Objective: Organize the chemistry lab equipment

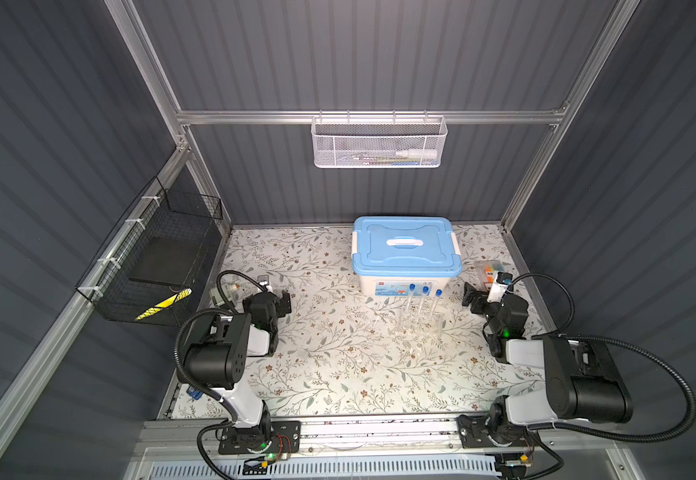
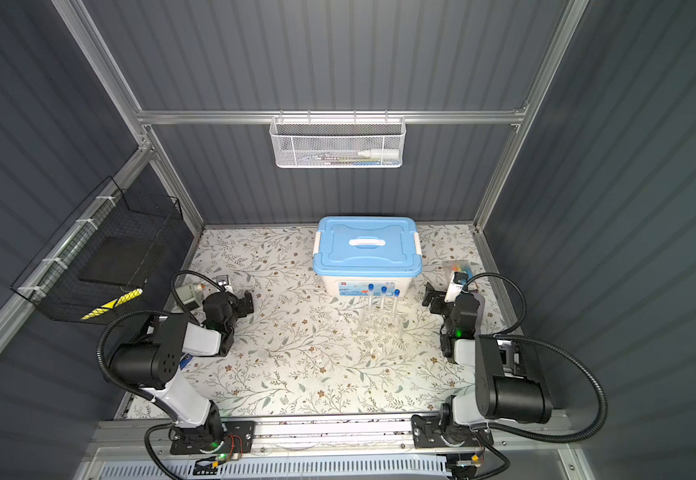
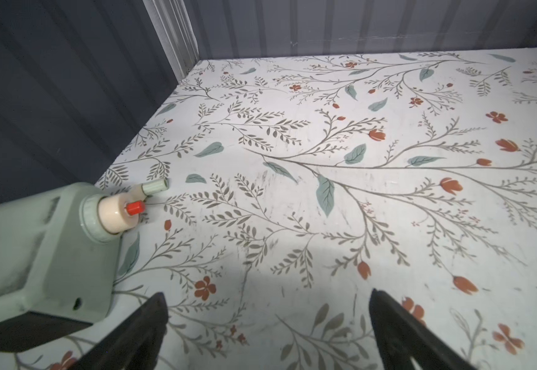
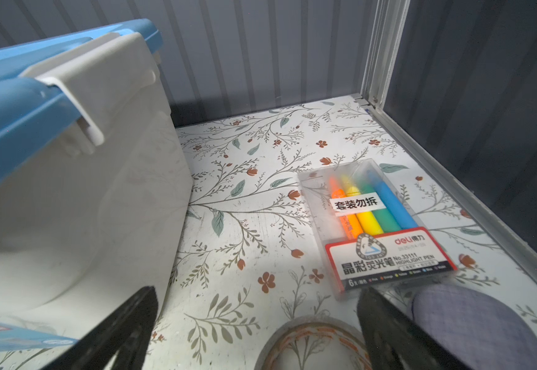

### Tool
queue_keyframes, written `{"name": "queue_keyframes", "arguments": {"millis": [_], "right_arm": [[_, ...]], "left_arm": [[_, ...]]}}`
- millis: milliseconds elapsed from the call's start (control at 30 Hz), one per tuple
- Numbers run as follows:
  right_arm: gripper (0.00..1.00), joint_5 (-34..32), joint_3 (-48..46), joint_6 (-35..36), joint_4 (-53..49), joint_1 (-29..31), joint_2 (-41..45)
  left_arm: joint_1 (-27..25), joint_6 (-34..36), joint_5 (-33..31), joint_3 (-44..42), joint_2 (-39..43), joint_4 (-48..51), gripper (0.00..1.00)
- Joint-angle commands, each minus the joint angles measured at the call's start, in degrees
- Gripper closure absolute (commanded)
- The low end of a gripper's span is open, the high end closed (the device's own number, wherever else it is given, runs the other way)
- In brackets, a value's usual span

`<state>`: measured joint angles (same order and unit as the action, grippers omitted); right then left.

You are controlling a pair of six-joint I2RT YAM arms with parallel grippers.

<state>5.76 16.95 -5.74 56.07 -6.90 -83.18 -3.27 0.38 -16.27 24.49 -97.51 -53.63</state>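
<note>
Three clear test tubes with blue caps point(image 1: 425, 291) point(image 2: 383, 290) stand upright in a clear rack point(image 1: 418, 326) point(image 2: 379, 326) at mid-table, just in front of the blue-lidded box. My left gripper point(image 1: 282, 302) point(image 2: 248, 303) point(image 3: 268, 293) hovers open over bare tabletop, well to the left of the rack. My right gripper point(image 1: 471, 300) point(image 2: 431, 297) point(image 4: 257, 290) is open to the right of the rack, beside the box, with nothing between its fingers. The other lab items are too faint to make out.
A white box with a blue lid point(image 1: 404, 245) point(image 4: 52, 160) stands at the back centre. A grey-green pencil sharpener lies by the left gripper. A highlighter pack point(image 4: 379, 221) and a tape roll point(image 4: 312, 346) lie near the right gripper. Baskets hang on the back wall point(image 1: 377, 143) and left wall point(image 1: 151, 257).
</note>
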Motion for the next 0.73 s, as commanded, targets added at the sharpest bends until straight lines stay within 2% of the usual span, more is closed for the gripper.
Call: {"name": "queue_keyframes", "arguments": {"millis": [0, 267, 400, 700], "right_arm": [[0.01, -0.6, 0.6, 0.5, 1.3, 0.2, -0.2], [0.01, -0.3, 0.7, 0.6, 1.2, 0.3, -0.2], [0.01, 3.3, 1.8, 2.1, -0.7, 0.4, -0.3], [0.01, 2.3, 1.9, 2.4, -1.0, 0.8, -0.3]], "left_arm": [[-0.2, -1.3, 3.2, 1.8, -0.9, 0.2, 0.00], [-0.2, -1.3, 3.2, 2.1, -0.9, 0.4, 0.00], [-0.2, -1.3, 3.2, 2.1, -0.8, 0.5, 0.00], [-0.2, -1.3, 3.1, 2.0, -0.8, 0.5, 0.00]]}}
